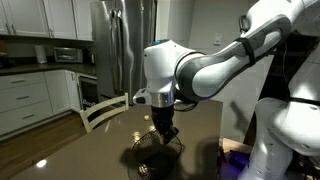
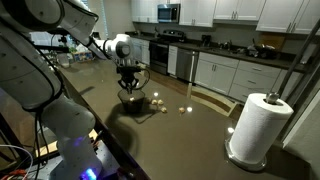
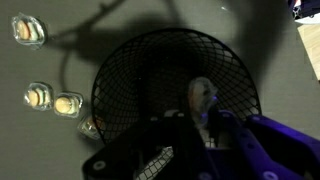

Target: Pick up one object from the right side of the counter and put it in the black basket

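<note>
Wrist view, left to right: four small pale rounded objects lie on the dark brown glossy bench, outside the round black wire-mesh basket. This view shows a further pale object inside the basket's rim, right at the tips of the dark claw. The claw pinches it.

In an exterior view, a pale wooden chair back stands left of the white arm, and the claw hangs directly over the basket.

In an exterior view, the claw reaches into the basket. Loose pale objects lie just right of it, and a white paper-towel roll stands well apart at far right.
</note>
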### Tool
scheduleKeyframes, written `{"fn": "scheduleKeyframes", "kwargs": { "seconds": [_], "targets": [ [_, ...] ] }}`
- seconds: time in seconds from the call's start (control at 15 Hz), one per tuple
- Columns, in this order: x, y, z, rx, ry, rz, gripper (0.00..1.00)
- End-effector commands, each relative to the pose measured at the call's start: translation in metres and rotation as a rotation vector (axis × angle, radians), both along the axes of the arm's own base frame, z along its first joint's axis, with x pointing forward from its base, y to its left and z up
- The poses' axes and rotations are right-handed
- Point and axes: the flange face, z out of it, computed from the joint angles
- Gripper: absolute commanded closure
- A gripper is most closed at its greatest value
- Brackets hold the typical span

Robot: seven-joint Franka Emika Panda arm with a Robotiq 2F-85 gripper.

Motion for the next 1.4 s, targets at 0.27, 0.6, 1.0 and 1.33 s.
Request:
{"fn": "scheduleKeyframes", "kwargs": {
  "seconds": [0.27,0.6,1.0,1.33],
  "targets": [
    [0.0021,-0.0058,0.0047,0.024,0.010,0.044,0.33],
    [0.0037,-0.0073,0.0055,0.028,0.011,0.046,0.02],
    [0.0066,-0.0094,0.0067,0.032,0.006,0.036,0.00],
    [0.0053,-0.0076,0.0027,0.010,0.006,0.024,0.00]
  ]
}}
